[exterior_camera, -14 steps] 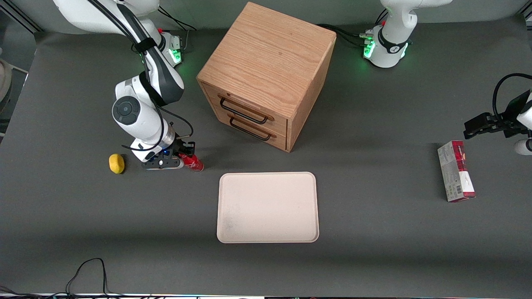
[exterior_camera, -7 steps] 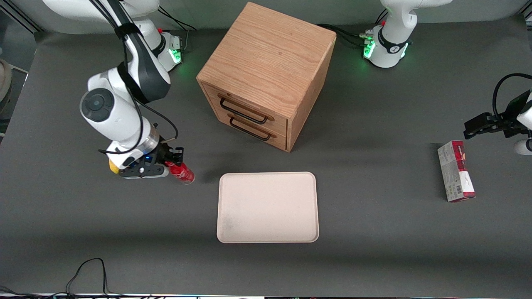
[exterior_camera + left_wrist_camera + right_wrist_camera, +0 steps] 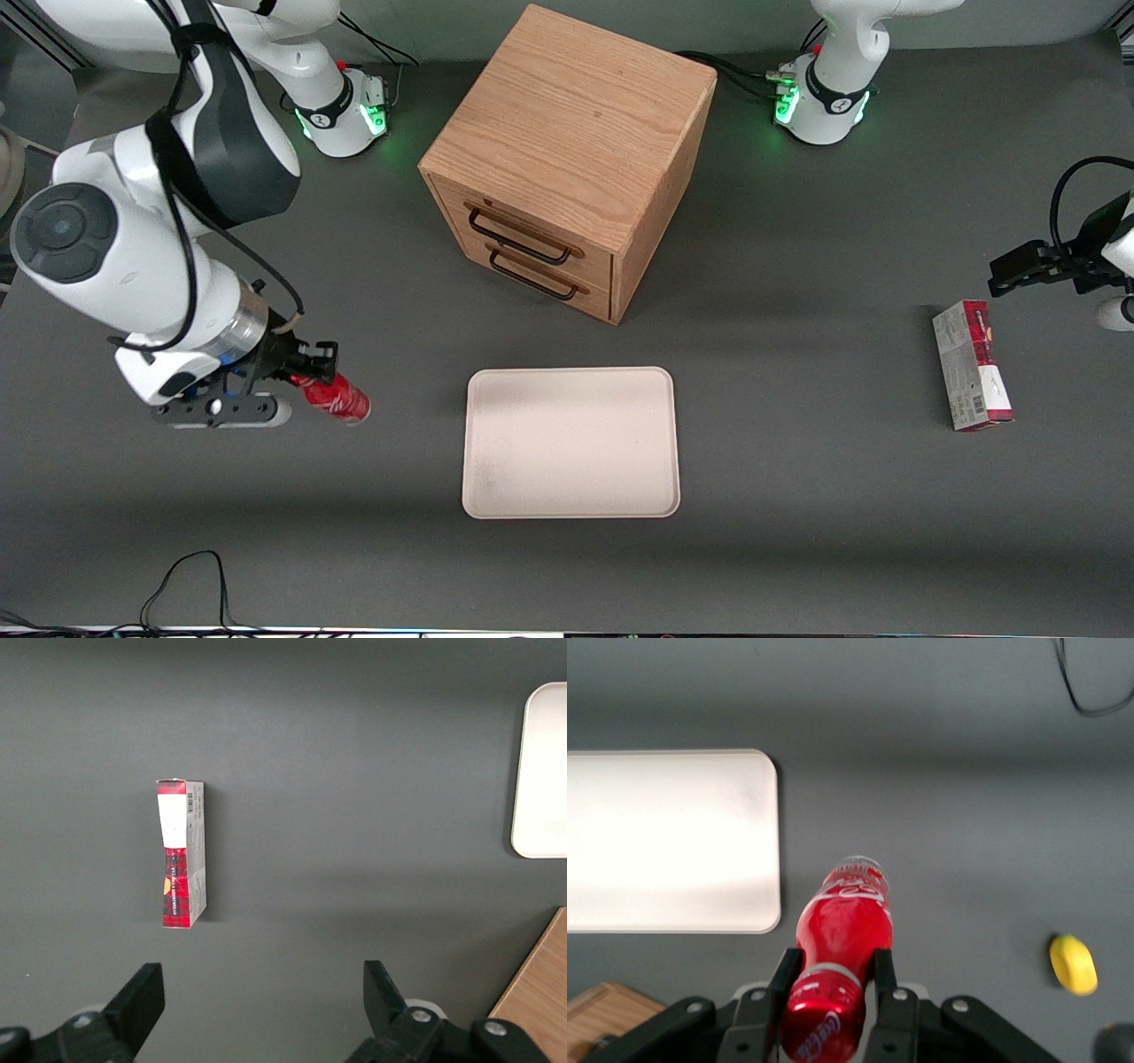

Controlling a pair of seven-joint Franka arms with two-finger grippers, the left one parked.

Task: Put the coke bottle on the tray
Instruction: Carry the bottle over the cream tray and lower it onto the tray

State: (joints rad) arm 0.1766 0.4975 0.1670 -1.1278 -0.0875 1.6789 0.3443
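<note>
Gripper: the black two-finger gripper [image 3: 306, 377] of the working arm is hanging above the grey table [image 3: 797, 532], toward the working arm's end; its fingers are clamping the upper body of the bottle, one on each side [image 3: 833, 992].
Coke bottle: the small glossy red bottle with white lettering [image 3: 335, 398] is being carried tilted in the gripper, off the table surface, its base pointing toward the tray [image 3: 843, 943].
Lemon: a small yellow lemon-shaped object [image 3: 1073, 964] is lying on the table, well apart from the bottle.
Tray: the flat cream rectangular tray with rounded corners [image 3: 571, 443] is sitting on the table, nearer to the front camera than the cabinet, apart from the bottle [image 3: 664, 842].
Cabinet: the wooden two-drawer cabinet with dark handles [image 3: 567, 159] is standing upright.
Carton: the red-and-white rectangular carton [image 3: 971, 365] is lying flat toward the parked arm's end [image 3: 181, 855].
</note>
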